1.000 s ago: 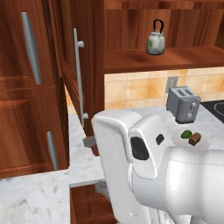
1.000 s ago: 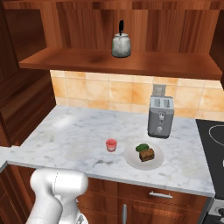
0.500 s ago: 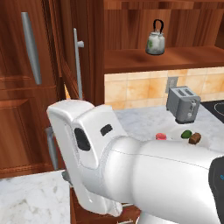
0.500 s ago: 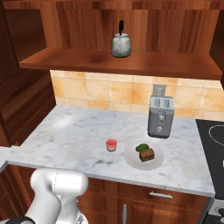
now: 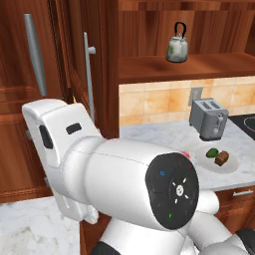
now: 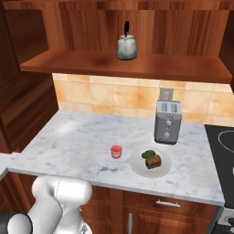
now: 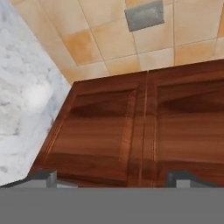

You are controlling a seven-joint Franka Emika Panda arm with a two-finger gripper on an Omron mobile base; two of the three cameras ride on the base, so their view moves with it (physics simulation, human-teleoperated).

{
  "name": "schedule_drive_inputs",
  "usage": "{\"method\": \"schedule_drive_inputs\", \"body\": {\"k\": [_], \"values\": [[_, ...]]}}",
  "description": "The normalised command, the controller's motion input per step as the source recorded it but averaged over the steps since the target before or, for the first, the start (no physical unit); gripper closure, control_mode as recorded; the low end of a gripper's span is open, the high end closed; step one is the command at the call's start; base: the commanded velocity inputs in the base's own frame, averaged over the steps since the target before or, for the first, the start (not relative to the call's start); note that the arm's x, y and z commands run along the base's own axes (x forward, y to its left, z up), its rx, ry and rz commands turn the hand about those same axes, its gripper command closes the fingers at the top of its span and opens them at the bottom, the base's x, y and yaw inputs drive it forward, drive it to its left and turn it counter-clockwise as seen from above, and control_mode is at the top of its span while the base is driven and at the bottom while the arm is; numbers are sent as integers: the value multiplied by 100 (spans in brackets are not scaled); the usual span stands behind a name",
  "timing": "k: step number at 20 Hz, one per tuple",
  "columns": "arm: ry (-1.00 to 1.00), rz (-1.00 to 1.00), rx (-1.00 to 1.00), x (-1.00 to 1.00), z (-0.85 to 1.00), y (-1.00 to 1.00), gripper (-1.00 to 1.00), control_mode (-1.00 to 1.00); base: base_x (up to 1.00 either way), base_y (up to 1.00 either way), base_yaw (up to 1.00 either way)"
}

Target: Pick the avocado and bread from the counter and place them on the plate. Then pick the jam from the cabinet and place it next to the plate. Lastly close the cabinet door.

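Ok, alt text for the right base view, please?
A white plate on the marble counter holds the avocado and bread, with the red jam just left of it. Behind stand a toaster and a shelved kettle.

Marble counter (image 6: 82,137) bearing jam (image 6: 116,151), plate (image 6: 137,163), toaster (image 6: 167,122), shelf (image 6: 91,61) bearing kettle (image 6: 126,46)

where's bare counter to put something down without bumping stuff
The widest bare stretch of the counter is its left half, between the tiled wall and the jam. A narrower strip runs along the front edge below the plate. It is crowded on the right, where jam, plate and toaster cluster.
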Motion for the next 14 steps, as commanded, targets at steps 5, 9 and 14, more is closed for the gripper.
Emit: {"method": "schedule_drive_inputs", "body": {"k": [5, 9, 14], "values": [[0, -16, 0, 29, 0, 5, -100, -100, 0, 0, 0], [1, -22, 0, 31, 0, 0, -100, -100, 0, 0, 0], [7, -19, 0, 19, 0, -10, -100, -100, 0, 0, 0]]}}
